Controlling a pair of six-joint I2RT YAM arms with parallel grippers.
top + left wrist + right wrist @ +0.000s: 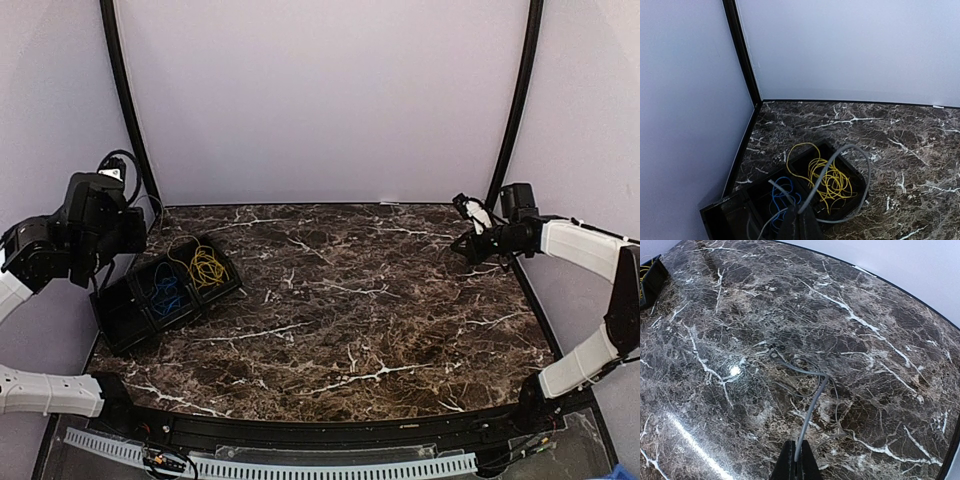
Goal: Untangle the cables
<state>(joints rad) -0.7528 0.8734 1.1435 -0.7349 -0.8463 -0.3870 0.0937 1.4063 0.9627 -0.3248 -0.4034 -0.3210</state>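
Left fingers (790, 227) are pinched together on a thin grey cable (816, 186) looped above the black three-compartment plastic tray (120, 318). Right fingers (787, 467), far right of the tray, are clamped on another grey cable (811, 420). Thin yellow cables (205, 268) are contained in its far compartment, thin blue cables (165, 292) in the adjacent one.

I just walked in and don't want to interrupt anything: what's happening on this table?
Two robot arms are working on cables. The left gripper, held over a black tray at the table's left side, pinches a grey cable that loops above the tray. Yellow cables and blue cables sit in neighbouring compartments. The right gripper, at the far right, pinches a second grey cable hanging toward the marble table. Whether the grey pieces join is unclear.
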